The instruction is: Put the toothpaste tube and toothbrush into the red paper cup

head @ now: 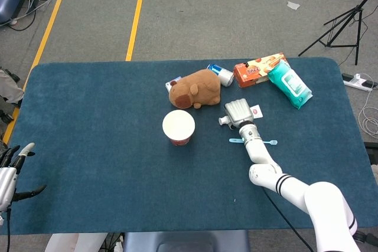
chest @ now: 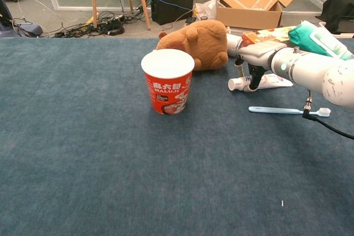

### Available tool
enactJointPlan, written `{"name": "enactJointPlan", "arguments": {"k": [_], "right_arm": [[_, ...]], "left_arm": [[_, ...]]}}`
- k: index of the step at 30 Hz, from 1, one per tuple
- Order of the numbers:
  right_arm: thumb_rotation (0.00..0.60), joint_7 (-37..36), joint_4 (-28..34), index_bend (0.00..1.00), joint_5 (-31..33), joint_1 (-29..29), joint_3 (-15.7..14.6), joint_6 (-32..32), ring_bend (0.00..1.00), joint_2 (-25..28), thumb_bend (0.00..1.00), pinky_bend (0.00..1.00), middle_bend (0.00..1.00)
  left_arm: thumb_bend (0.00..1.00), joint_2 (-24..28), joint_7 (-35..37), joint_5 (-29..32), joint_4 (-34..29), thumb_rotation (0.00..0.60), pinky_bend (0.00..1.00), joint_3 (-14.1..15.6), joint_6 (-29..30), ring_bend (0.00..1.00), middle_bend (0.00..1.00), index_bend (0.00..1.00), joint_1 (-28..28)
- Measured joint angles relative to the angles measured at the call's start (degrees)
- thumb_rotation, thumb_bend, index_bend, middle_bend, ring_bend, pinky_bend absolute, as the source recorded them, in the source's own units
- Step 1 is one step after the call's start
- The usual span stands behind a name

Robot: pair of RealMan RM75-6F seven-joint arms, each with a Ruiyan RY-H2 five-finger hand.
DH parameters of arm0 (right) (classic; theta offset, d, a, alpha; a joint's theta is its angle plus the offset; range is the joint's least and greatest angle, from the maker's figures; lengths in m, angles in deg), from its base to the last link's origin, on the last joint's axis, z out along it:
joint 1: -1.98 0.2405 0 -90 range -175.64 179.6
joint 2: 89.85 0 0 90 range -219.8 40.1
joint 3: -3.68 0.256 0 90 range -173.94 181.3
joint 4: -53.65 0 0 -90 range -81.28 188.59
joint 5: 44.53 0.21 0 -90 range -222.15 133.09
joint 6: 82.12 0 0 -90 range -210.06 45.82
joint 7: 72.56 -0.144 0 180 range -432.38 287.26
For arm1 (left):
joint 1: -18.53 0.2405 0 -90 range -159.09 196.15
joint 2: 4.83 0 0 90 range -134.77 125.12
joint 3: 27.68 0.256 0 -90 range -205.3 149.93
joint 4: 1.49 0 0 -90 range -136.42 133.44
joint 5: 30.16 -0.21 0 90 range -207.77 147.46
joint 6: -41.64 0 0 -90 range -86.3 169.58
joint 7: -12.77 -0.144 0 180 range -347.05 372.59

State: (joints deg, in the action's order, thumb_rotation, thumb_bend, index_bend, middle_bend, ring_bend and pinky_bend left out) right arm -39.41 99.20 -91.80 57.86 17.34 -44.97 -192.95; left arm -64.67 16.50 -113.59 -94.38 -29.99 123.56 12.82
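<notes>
The red paper cup stands upright near the table's middle, its mouth showing white. My right hand is just right of it, palm down over the white toothpaste tube. Its fingers reach down on both sides of the tube near the cap end and grip it. The tube lies low at the table surface, cap pointing toward the cup. A light blue toothbrush lies flat just in front of the hand. My left hand hangs at the table's near left edge, fingers apart, holding nothing.
A brown plush animal lies right behind the cup. Behind the right hand are a can, an orange snack box and a teal wipes pack. A black cable trails from the right arm.
</notes>
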Motion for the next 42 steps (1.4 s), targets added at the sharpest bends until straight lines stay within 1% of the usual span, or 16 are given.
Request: {"name": "enactJointPlan", "arguments": {"k": [5,10,14,27,32,42], "right_arm": [[0.600,-0.4,0.9,0.65,-0.1,-0.2,0.0,0.4,1.00,0.4,0.24,1.00,1.00],[0.600,-1.0,3.4,0.67,0.0,-0.6,0.3,1.1,1.00,1.7,0.26,1.00,1.00],[0.600,-1.6,7.2,0.70,0.0,-1.3,0.5,2.1,1.00,3.6,0.26,1.00,1.00],[0.600,-2.7,26.2,0.73,1.7,-4.0,1.5,7.9,1.00,14.0,0.28,1.00,1.00],[0.600,-3.3,30.9,0.73,2.2,-4.5,1.7,9.8,1.00,17.1,0.28,1.00,1.00],[0.600,-4.4,36.9,0.73,2.8,-4.7,2.1,12.2,1.00,20.9,0.29,1.00,1.00]], "left_arm": [[0.00,0.0,0.0,0.1,0.0,0.600,0.09,0.0,-0.1,0.09,0.27,0.07,0.0],[0.00,0.0,0.0,0.1,0.1,0.600,0.09,0.0,-0.1,0.09,0.27,0.07,0.0],[0.00,-0.1,-0.3,0.1,0.1,0.600,0.09,0.0,-0.2,0.09,0.27,0.07,-0.1],[0.00,-0.4,-1.3,0.2,0.1,0.600,0.09,0.1,-0.3,0.09,0.27,0.07,-0.1],[0.00,-0.5,-1.4,0.5,0.1,0.600,0.09,0.1,-0.5,0.09,0.27,0.07,-0.1],[0.00,-0.6,-1.6,0.6,0.2,0.600,0.09,0.1,-0.6,0.09,0.27,0.07,-0.2]]}}
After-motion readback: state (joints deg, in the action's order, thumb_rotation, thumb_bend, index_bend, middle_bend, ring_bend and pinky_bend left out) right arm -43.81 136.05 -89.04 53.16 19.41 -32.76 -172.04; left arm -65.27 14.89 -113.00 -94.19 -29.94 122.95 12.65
